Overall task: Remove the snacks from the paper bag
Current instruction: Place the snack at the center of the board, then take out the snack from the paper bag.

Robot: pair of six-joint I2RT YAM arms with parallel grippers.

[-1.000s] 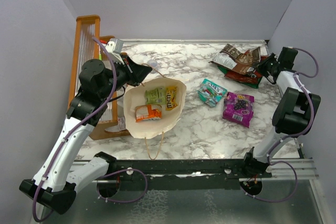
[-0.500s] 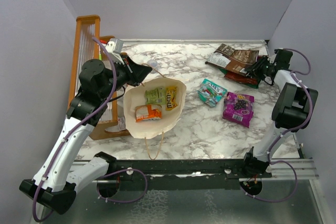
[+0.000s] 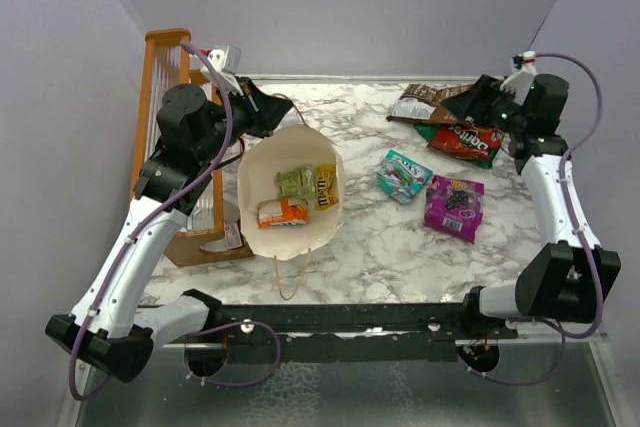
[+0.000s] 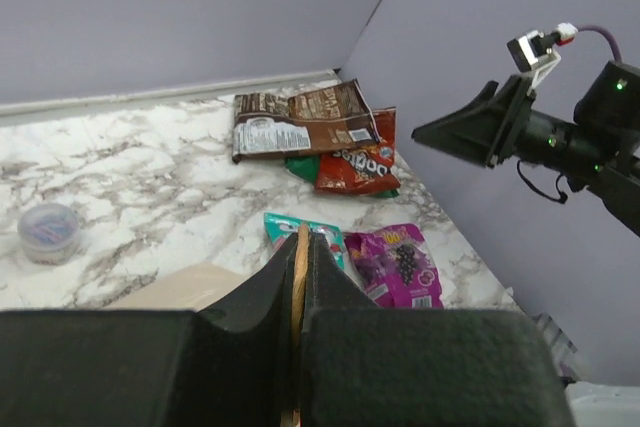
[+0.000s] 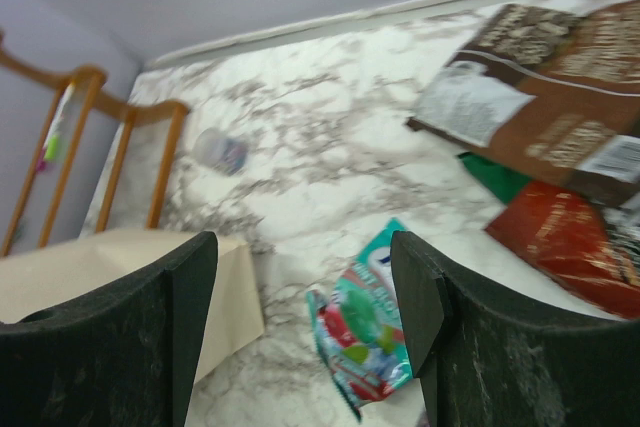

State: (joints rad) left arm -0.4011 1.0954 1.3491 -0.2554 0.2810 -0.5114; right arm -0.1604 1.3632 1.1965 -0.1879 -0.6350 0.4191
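Looking down from the overhead view, you have the paper bag (image 3: 252, 187) standing open on the left part of the marble table (image 3: 370, 242), just beside the wooden rack (image 3: 165, 77). Your left gripper (image 3: 268, 112) sits at the bag's far rim. Three snacks lie inside the bag: a green packet (image 3: 295, 181), a yellow-brown candy pack (image 3: 324, 185) and an orange packet (image 3: 282, 212). Out on the table, a teal packet (image 3: 404, 176) lies near a purple pouch (image 3: 455, 207). At the far right corner a brown chip bag (image 3: 425, 104) and a red chip bag (image 3: 470, 140) overlap. Your right gripper (image 3: 475, 99) hangs above that pile.

In the left wrist view, your left gripper (image 4: 298, 265) has its jaws pressed together on the thin tan cord handle of the paper bag (image 4: 185, 289). A clear cup (image 4: 48, 230) stands on the marble at the left. The right gripper (image 4: 425, 133) is raised over the brown chip bag (image 4: 300, 119).

In the right wrist view, your right gripper (image 5: 302, 247) has its jaws wide apart with nothing between them. Below it lie the teal packet (image 5: 365, 332), the brown chip bag (image 5: 540, 87) and the red chip bag (image 5: 565, 247).
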